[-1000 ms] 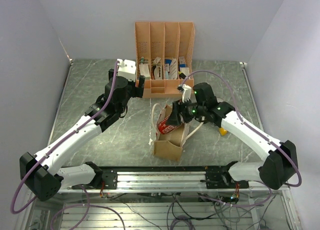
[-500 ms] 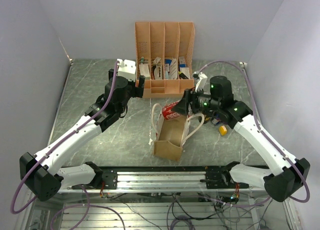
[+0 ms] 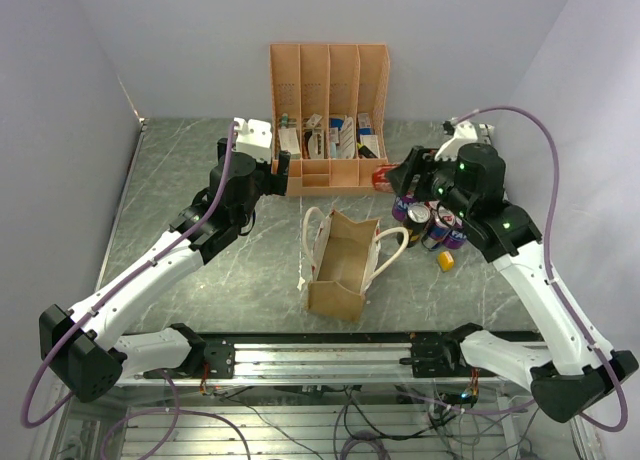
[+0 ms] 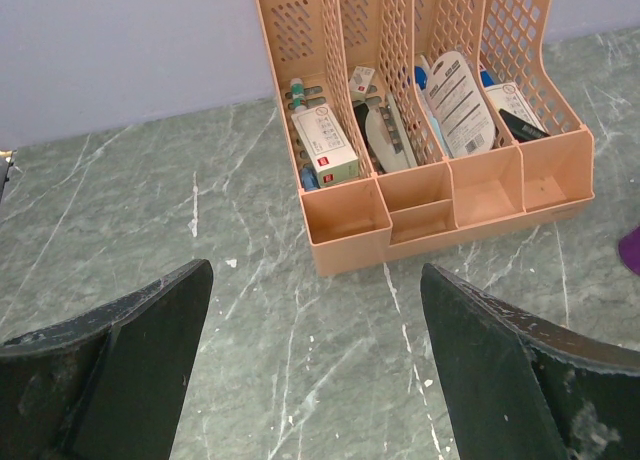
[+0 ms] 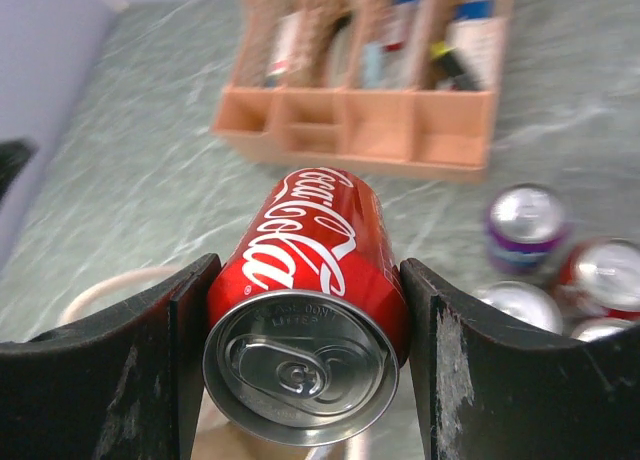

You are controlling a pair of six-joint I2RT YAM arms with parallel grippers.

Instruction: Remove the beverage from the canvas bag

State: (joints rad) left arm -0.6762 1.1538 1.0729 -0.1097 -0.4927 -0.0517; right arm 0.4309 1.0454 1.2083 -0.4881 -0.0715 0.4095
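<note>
At nine o'clock our left gripper [image 4: 315,280] hangs spread and empty, unmoved before the orange-pink slotted plastic file organizer [image 4: 430,170]. The small tan-brown canvas bag [image 3: 335,298] with cream rope handles stands mid-table. It no longer holds the red aluminium cola can [image 3: 383,177]. Our right gripper [image 5: 310,270] pinches that can on its side and has swung it from the bag's mouth out to two o'clock, beside the standing drink cans [image 3: 432,223].

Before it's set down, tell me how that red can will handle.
Held sideways in the right gripper, the red can would probably roll if released so. Its smooth wall may slip. Unopened tab: likely full, fairly heavy.
</note>
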